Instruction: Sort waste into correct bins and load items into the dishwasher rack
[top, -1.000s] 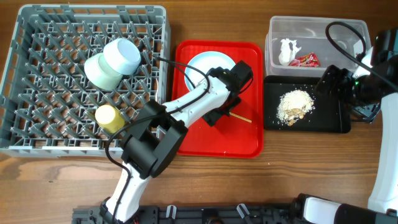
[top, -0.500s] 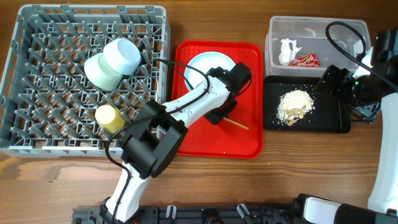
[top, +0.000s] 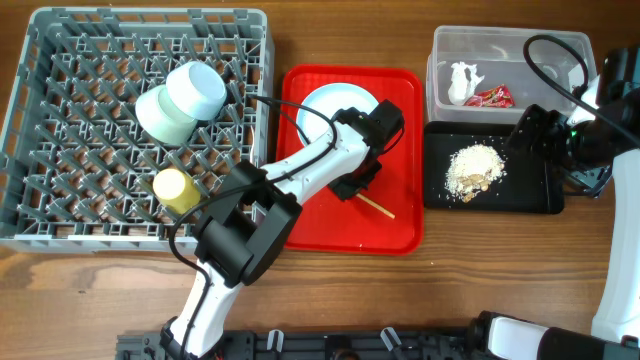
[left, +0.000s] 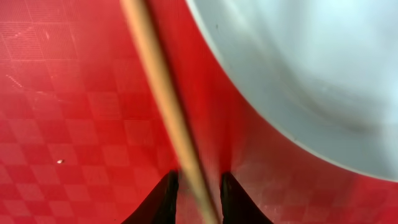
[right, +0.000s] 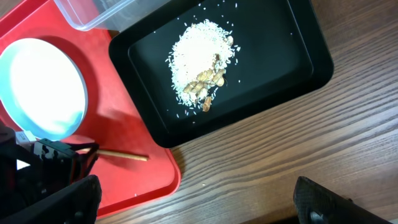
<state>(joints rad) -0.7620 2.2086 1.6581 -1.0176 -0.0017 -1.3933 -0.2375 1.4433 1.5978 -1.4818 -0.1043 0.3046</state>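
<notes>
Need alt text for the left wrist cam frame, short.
Close-up from the left gripper: a wooden chopstick runs from the top edge down between its two dark fingertips, lying on the red tray. The curved edge of a pale plate fills the upper right.

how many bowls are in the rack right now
2. The pale blue bowl sits in the upper right part of the grey rack. The light green bowl lies against it, just below-left. No others are visible in the rack.
</notes>
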